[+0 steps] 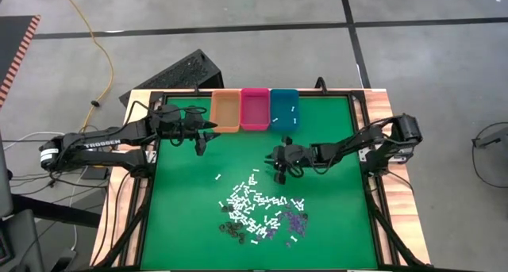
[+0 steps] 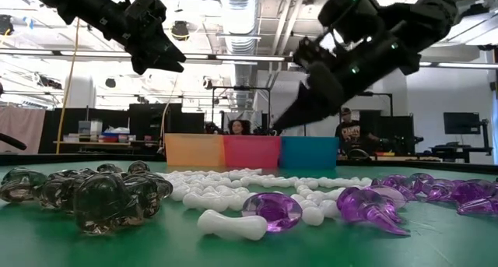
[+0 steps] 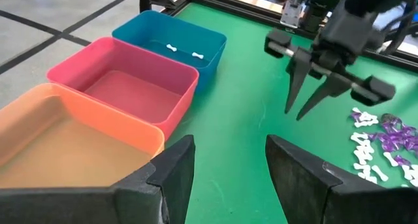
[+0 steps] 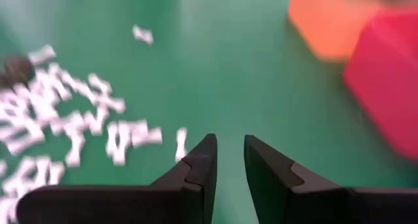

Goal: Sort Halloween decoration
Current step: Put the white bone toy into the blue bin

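Right gripper [image 1: 279, 175]: fingers slightly parted, empty, above mat near decoration pile [image 1: 258, 212]
Left gripper [image 1: 200, 145]: spread, beside orange bin [image 1: 225, 112]
Teal bin [image 1: 284, 109]: three white sticks

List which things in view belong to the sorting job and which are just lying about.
Belong to the job:
- white bone pieces, piled mid-table
- purple pieces
- dark pieces
- orange bin, pink bin, teal bin holding a few white pieces
- right gripper, above the pile, jaws apart and empty
- left gripper, waiting near the orange bin

Just lying about:
- yellow cable on the floor
- black wedge-shaped box beyond the table
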You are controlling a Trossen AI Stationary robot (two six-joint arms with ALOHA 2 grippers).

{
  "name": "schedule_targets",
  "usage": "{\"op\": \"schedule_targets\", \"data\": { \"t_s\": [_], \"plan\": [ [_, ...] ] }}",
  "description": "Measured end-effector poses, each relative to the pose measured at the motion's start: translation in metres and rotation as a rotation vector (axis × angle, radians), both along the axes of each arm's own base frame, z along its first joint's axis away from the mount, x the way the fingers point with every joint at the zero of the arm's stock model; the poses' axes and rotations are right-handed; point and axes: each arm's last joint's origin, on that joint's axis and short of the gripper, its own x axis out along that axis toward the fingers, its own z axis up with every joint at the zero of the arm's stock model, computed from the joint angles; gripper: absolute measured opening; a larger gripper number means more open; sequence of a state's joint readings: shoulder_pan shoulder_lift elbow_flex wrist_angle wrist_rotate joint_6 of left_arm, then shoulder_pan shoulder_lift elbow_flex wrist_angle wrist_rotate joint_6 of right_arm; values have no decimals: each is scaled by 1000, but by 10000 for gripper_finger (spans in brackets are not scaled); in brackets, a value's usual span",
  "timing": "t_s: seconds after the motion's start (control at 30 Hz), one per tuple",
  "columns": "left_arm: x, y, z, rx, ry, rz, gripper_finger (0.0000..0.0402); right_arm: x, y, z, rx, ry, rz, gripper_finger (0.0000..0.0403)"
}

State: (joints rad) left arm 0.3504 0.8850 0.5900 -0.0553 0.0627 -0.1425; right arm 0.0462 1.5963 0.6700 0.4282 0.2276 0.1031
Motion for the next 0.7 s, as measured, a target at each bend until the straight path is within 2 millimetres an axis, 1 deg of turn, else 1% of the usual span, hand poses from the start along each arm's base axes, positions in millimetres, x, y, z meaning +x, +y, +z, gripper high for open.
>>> {"op": "schedule_targets", "data": {
  "t_s": [0.1,0.2,0.37,0.47,0.53,0.67,0.7],
  "plan": [
    [0,0,0,-2,0,-4,178,5,1,0,18,-49,54,111],
    [0,0,-1,-4,5,-5,178,10,1,-8,65,-71,63,125],
    [0,0,-1,-1,9,-8,178,19,3,-34,64,-65,73,174],
    [0,0,-1,1,9,-10,178,23,3,-44,63,-82,75,206],
    [0,0,-1,2,10,-10,178,27,3,-49,63,-97,73,221],
    [0,0,-1,3,9,-10,178,35,4,-55,43,-90,85,228],
    [0,0,-1,2,9,-10,178,35,4,-59,35,-69,90,228]
  ]
}}
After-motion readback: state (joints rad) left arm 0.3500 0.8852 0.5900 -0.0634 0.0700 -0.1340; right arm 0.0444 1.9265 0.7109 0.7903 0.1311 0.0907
